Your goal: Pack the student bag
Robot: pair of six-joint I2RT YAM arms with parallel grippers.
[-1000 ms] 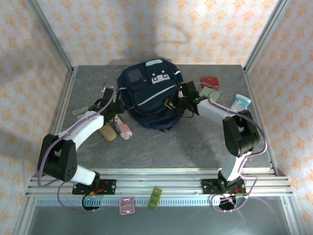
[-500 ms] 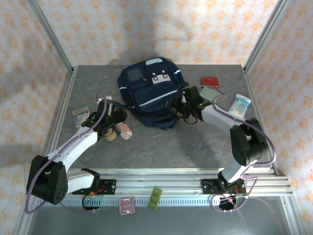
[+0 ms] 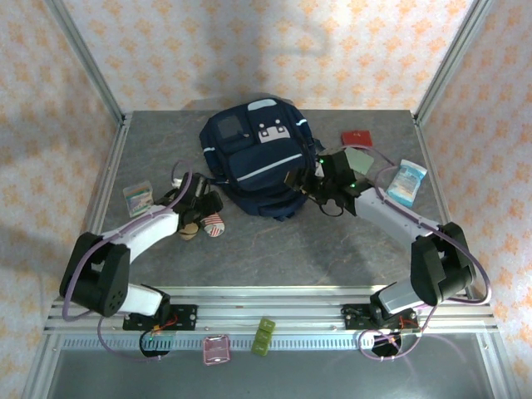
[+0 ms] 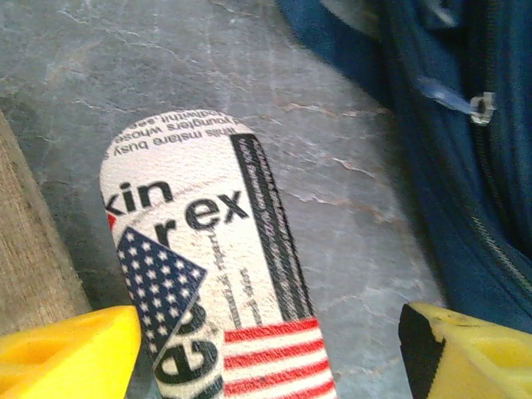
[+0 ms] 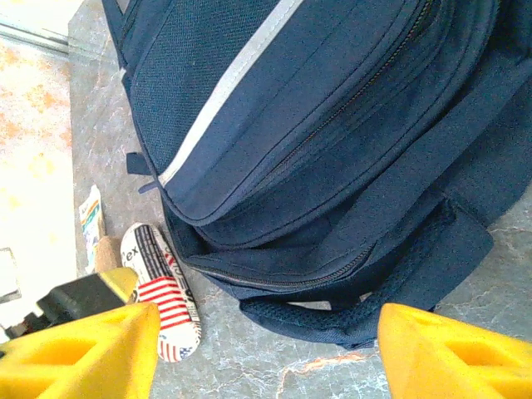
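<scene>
Navy fabric marks the student bag (image 3: 253,158), which is laid flat at the middle of the counter (image 3: 274,249), close to its far edge, with the grey-white buckle patches turned toward that edge. The right hand (image 3: 296,181) is seen at the bag's near right side, just beside the fabric. In the right wrist view its yellow fingertips (image 5: 83,353) are spread wide with nothing between them, and the bag's zipped pockets and padded handle are seen just ahead. The left hand (image 3: 199,206) is placed off the bag's near left corner, toward the counter's left edge. Its jaws are parted too, and a flag-printed case (image 4: 208,274) is straddled without being clamped, a gap being visible on the bag side. A wooden piece (image 4: 33,249) is found just beside the case, on the side away from the bag.
</scene>
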